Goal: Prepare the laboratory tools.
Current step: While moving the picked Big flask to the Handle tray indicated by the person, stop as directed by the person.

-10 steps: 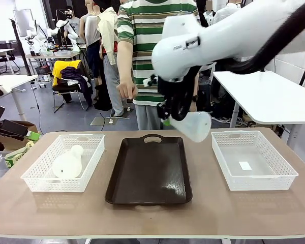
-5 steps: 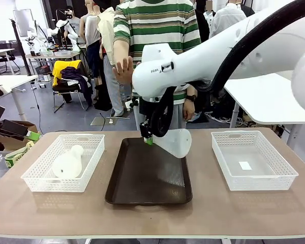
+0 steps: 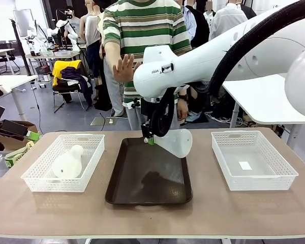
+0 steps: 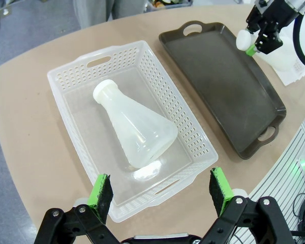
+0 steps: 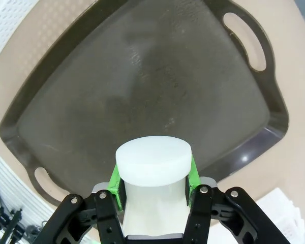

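A light-brown table point(image 3: 244, 213) spans the front view, and a person in a green-and-white striped shirt point(image 3: 142, 30) stands at its far side with one open hand point(image 3: 123, 68) raised. The white right arm point(image 3: 218, 51) reaches in from the right across the middle. A dark brown handled tray point(image 3: 142, 188) lies at the centre, between two white mesh baskets. The left basket point(image 3: 46, 183) holds one frosted conical flask point(image 3: 68, 162) lying on its side, with its neck towards the far end. The right basket point(image 3: 254, 184) holds a small white label point(image 3: 245, 165).

The second flask point(image 3: 175, 142) hangs tilted above the tray's far right part, neck up and to the left, wide base lower right. The right gripper point(image 3: 150, 138) clamps its neck; in the right wrist view the green pads point(image 5: 114, 185) press either side just under the rim. In the left wrist view, the left gripper point(image 4: 161, 188) hovers above the left basket's near end, jaws spread wide and holding nothing.
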`<state>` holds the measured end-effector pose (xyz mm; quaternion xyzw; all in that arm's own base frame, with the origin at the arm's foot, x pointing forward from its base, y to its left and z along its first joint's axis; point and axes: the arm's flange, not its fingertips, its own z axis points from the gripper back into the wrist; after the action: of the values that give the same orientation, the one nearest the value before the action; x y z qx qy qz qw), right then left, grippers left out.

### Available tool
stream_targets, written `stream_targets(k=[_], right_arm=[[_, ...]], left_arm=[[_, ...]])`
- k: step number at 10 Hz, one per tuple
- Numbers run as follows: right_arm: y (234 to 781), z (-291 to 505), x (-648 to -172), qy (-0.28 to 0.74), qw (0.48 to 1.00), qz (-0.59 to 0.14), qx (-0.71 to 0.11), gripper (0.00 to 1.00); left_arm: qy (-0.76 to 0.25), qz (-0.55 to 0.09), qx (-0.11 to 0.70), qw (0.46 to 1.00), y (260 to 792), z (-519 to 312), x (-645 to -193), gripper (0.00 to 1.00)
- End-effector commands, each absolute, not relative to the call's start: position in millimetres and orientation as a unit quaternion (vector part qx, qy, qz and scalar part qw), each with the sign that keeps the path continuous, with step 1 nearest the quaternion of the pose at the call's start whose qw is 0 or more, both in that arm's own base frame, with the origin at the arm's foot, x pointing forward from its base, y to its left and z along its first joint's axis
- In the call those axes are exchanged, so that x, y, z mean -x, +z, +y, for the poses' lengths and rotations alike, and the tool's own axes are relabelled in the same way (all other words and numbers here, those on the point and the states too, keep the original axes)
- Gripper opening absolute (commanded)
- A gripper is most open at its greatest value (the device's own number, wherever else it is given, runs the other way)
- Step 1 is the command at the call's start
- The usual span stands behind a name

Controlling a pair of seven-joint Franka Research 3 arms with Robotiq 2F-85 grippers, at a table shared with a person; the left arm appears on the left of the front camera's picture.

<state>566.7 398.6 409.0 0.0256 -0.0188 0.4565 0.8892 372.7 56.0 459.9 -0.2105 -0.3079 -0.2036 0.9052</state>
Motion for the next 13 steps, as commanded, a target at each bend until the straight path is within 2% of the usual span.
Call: stream_targets(k=[1, 13], right_arm=[[406.2, 398.9, -564.9, 0.457, 0.889, -0.018, -0.026, 0.0], [406.2, 398.9, -564.9, 0.457, 0.889, -0.018, -0.026, 0.0]], left_arm=[[-0.209, -0.311, 0.22, 0.9, 457.4, 57.5, -374.0, 1.0], [-0.209, -0.311, 0.22, 0.9, 457.4, 57.5, -374.0, 1.0]])
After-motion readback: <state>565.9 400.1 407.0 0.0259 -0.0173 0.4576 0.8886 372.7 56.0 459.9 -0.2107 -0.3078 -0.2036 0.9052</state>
